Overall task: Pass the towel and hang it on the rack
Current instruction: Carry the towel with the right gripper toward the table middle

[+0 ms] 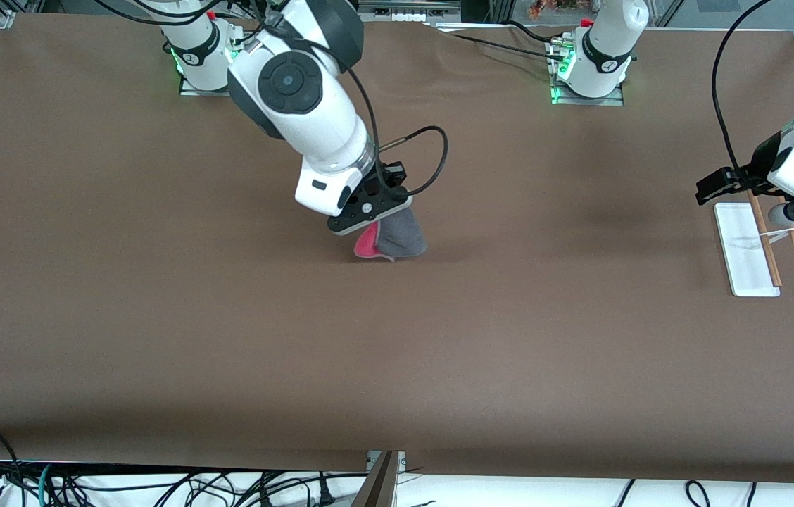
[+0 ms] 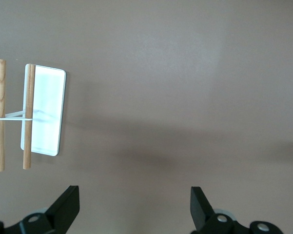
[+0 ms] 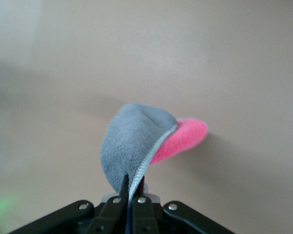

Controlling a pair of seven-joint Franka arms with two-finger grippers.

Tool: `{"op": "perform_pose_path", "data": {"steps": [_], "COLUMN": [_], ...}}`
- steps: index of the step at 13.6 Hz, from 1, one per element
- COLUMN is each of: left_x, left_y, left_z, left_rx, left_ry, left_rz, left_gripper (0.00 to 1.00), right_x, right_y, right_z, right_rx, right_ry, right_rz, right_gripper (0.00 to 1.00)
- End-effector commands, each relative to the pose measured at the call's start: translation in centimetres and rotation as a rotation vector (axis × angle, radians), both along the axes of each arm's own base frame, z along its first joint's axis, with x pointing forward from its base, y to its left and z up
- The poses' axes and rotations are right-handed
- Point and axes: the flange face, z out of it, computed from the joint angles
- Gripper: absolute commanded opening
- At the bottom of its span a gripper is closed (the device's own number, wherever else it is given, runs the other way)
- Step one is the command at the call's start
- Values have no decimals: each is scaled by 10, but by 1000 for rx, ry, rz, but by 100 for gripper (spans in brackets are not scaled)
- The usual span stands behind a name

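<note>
Brown table [image 1: 158, 317], towel's [image 3: 136, 141] clamped edge only in right wrist view.

The bench [image 1: 228, 338] carries a matte brown covering across its whole top, with a shallow ripple near its upper edge. Lighting is even and diffuse; soft shadows lie on the covering. Below the bench edge nearest the front camera, a pale floor [image 1: 545, 493] shows, with a tangle of dark cables [image 1: 158, 489] lying on it. An aluminium frame member [image 1: 381, 480] stands at the middle of that edge. Above the upper bench edge, metal framing [image 1: 411, 10] and glass panels are partly visible.
</note>
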Motion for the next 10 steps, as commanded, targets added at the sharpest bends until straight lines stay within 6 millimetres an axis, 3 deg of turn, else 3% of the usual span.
{"op": "perform_pose_path", "data": {"steps": [1, 3, 5, 7, 10], "left_x": [2, 2, 1, 1, -1], "left_y": [5, 5, -2, -19, -60], "left_z": [3, 3, 3, 3, 4], "left_rx": [-18, -31, -57, -106, -115], "left_ry": [-4, -1, 6, 7, 21], "left_rz": [5, 10, -29, -53, -130], "left_gripper": [100, 100, 100, 100, 100], "right_x": [-9, -12, -11, -10, -8], "right_y": [24, 29, 31, 34, 38], "right_z": [16, 20, 41, 53, 56], "right_rx": [8, 22, 57, 100, 141], "right_ry": [-33, -32, -45, -55, -61], "right_rz": [-99, -134, -177, -209, -221], "right_gripper": [0, 0, 0, 0, 0]}}
